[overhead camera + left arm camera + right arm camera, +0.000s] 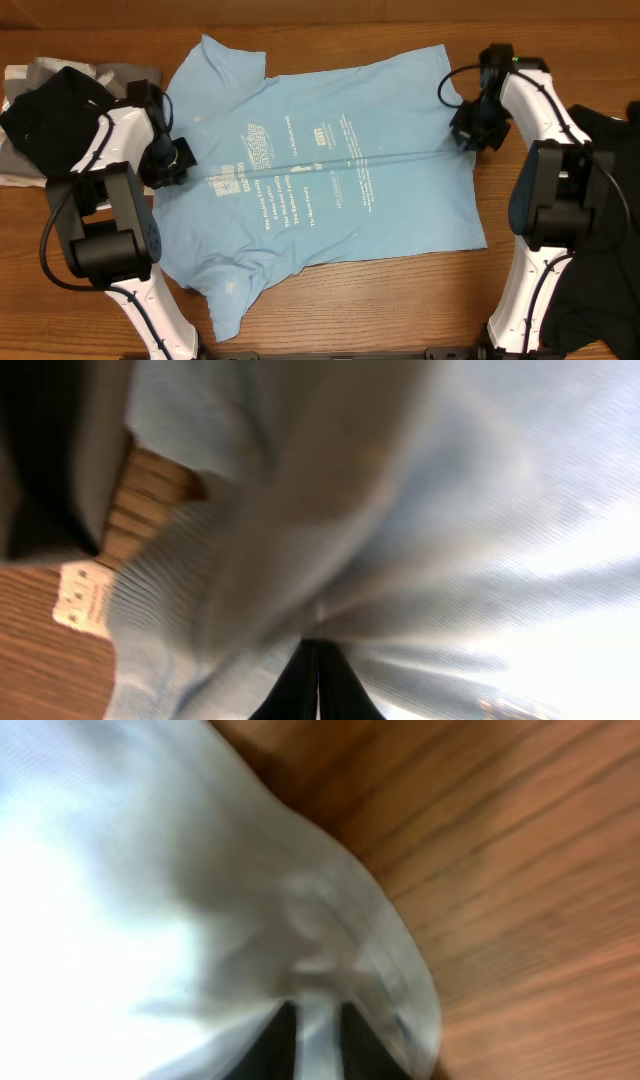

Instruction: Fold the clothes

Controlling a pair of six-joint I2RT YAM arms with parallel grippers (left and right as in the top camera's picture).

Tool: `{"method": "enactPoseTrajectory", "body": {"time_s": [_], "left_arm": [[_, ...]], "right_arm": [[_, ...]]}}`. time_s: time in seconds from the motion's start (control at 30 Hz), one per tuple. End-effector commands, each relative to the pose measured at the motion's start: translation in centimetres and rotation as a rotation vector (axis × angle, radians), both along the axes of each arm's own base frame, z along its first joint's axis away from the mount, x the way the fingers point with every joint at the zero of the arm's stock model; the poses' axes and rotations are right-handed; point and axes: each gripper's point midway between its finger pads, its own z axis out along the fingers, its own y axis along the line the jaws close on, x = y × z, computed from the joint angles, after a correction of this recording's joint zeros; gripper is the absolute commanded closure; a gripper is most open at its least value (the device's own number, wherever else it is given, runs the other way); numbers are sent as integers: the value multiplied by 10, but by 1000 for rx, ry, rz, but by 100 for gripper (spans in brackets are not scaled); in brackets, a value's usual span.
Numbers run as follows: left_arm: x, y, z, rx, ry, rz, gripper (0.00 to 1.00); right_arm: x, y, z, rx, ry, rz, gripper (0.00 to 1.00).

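The left arm [105, 145] folds back beside the collar end of the T-shirt [400, 210], its left hand [180, 160] low there with 2 fingers [300, 685] pressed together on a pinch of cloth. The right arm [545, 105] bends likewise at the T-shirt hem, the right hand [468, 128] showing 2 fingers [268, 1042] slightly apart around a fold; grip unclear.
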Motion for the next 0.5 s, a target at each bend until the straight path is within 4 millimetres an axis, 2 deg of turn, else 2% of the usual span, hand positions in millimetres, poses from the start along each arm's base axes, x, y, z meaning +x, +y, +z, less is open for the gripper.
{"method": "enactPoseTrajectory", "body": {"time_s": [0.0, 0.03, 0.07, 0.1, 0.2, 0.3, 0.33, 0.47], "left_arm": [[28, -14, 53, 51, -137, -63, 88], [31, -19, 63, 53, -156, -74, 84], [34, -25, 75, 55, -181, -89, 80], [36, -30, 86, 56, -203, -100, 76], [41, -46, 125, 62, -292, -137, 53], [38, -61, 168, 65, -385, -171, 3], [35, -65, 179, 66, -409, -178, 0], [13, -71, 218, 66, -473, -183, 0]], "right_arm": [[22, -10, 44, -44, -99, -4, 60], [22, -12, 53, -54, -106, -5, 31], [22, -13, 62, -63, -115, -7, 10], [22, -14, 71, -66, -126, -12, 0], [19, -15, 96, -66, -157, -39, 0], [10, -15, 120, -68, -180, -43, 0], [4, -15, 128, -68, -181, -43, 0], [-22, -23, 154, -122, -157, -58, 0]]}}
